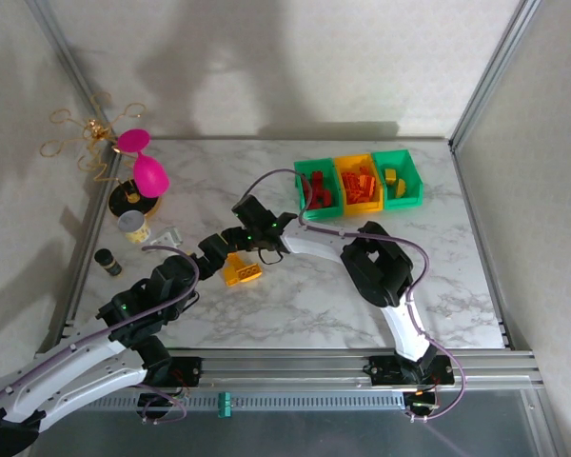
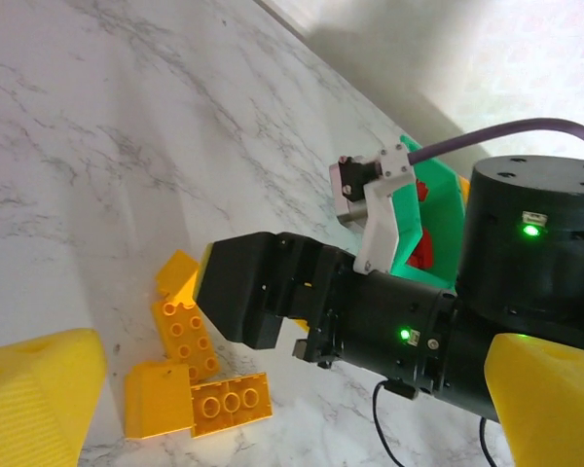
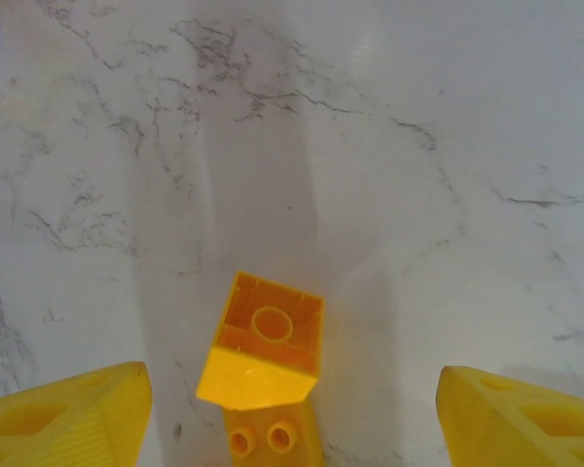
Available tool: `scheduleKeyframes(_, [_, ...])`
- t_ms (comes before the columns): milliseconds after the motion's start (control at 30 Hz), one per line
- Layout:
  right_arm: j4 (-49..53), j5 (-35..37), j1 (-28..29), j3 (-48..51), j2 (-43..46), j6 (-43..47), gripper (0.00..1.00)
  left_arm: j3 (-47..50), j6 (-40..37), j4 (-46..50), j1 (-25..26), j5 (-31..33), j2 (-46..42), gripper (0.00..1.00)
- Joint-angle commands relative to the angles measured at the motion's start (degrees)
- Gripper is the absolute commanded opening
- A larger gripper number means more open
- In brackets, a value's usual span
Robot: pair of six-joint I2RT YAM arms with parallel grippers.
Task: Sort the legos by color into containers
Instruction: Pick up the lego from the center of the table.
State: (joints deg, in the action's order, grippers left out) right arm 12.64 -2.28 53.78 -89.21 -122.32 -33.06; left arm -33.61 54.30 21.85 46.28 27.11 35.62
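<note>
Hovering with the right gripper (image 3: pixel 292 404) spread wide around one tilted yellow brick (image 3: pixel 268 350), the left gripper (image 2: pixel 292 399) likewise open and empty. Judging the legos (image 2: pixel 185 336) light, stiff, slick: pinch flat side walls, below the studs. Counting four loose, left of the table's (image 1: pixel 362 286) centre; three containers (image 1: pixel 406 198) near its far right corner.

Yellow legos (image 1: pixel 243 272) lie on the table (image 1: pixel 314 305); 3 joined containers (image 1: pixel 354 158) (green, yellow, green) hold bricks (image 1: pixel 362 183) back right.

The worktop (image 1: pixel 314 305) was white marble with fine grey veins; loose legos (image 1: pixel 242 271) at centre were yellow-orange; the containers (image 1: pixel 360 207) (upper right) ran green, yellow, green.
</note>
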Motion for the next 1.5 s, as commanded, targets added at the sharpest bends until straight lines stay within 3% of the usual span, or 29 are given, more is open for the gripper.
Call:
scheduleKeyframes(0, [-0.6,-2.2,0.8,-3.2,-2.9,-1.0,0.74,0.3,1.7,2.1,-0.6,2.5,-0.5,1.0])
scheduleKeyframes(267, [0.1,-2.6,1.1,-6.1,-7.0,-0.4,0.62,0.4,1.7,1.7,-0.7,2.8,0.0,1.0])
scheduleKeyframes(600, [0.2,-2.4,1.0,-5.6,-6.4,0.1,0.37,0.2,0.9,0.4,-0.6,2.5,1.2,1.0])
scheduleKeyframes(933, [-1.9,1.2,-1.3,1.6,3.3,0.7,0.33,-1.6,-1.7,-1.7,-0.8,1.6,3.2,1.0])
scheduleKeyframes(1333, [-3.2,10.1,-13.7,20.9,25.5,0.0,0.31,-6.6,-7.9,-10.7,-1.0,-6.7,15.7,1.0])
scheduleKeyframes(1467, [-3.1,13.3,-23.6,25.4,32.1,0.9,0.31,-8.9,-10.9,-15.2,-1.1,-11.6,21.1,1.0])
